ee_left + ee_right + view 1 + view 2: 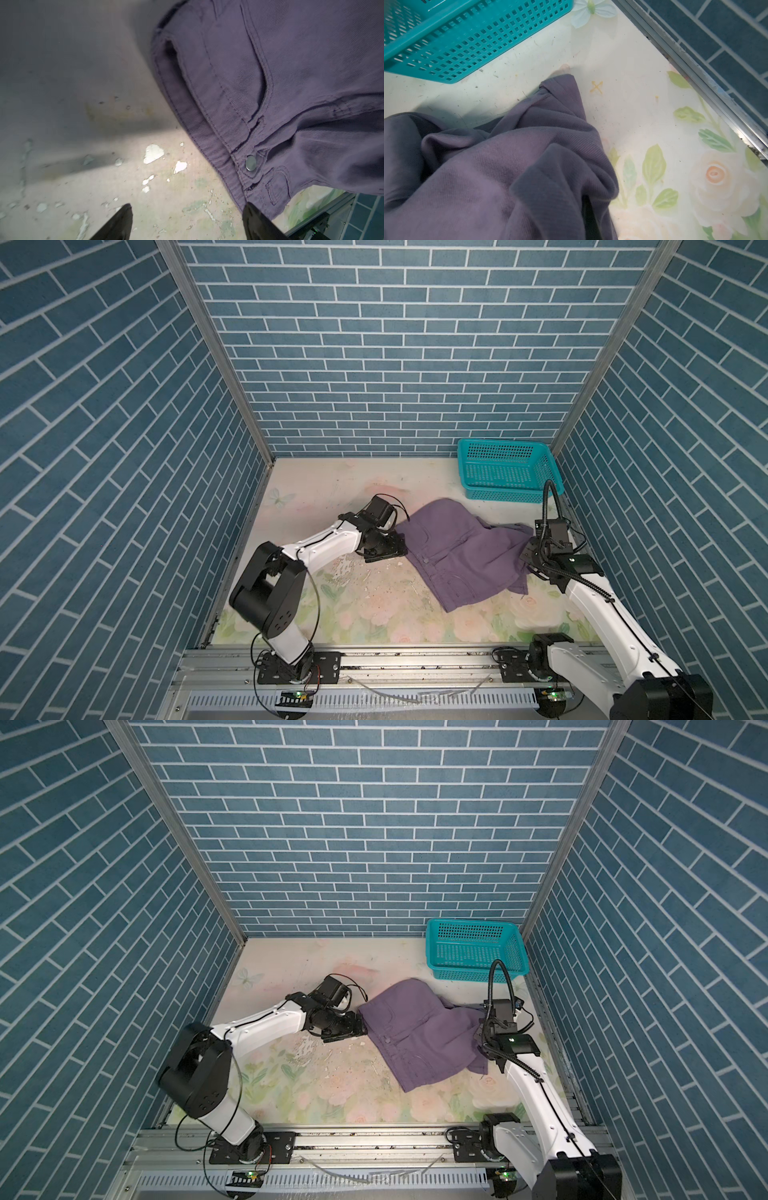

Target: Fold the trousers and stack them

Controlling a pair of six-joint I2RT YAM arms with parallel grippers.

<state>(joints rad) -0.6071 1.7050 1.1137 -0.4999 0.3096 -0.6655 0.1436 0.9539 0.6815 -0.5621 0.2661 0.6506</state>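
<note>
The muted-purple soft fabric trousers (457, 556) are lying as a compact, partly folded bundle on the pale floral-printed worktop (332, 497), right of its middle in both top views. They are sitting near the teal plastic mesh basket (507, 494) in the far right corner, clear of it and not touching.

The left hand (400, 549) is moving low over the worktop just beside the waistband edge. In the left wrist view its two black fingertips (252, 218) are standing spread, with only bare, scuffed worktop between them, so this hand is open and gripping nothing. One fingertip is right at the stitched purple waistband (199, 128), close to the round silver metal button (251, 163). That suggests the waist end is about to be gripped.

The right hand (527, 558) is at the opposite edge. The cloth is rising toward it in a gathered ridge and, in the right wrist view, is draping over and hiding most of the jaws. They are closed, and judging by the bunching they are pinching the leg end of the trousers (512, 166). Holding that end raised is probably keeping the layers together, so they can be drawn over or squared up.

The fold is looking loose and skewed, with a corner trailing toward the small yellow drawn cross (596, 87), so tidying is probably remaining before any stacking.
</note>
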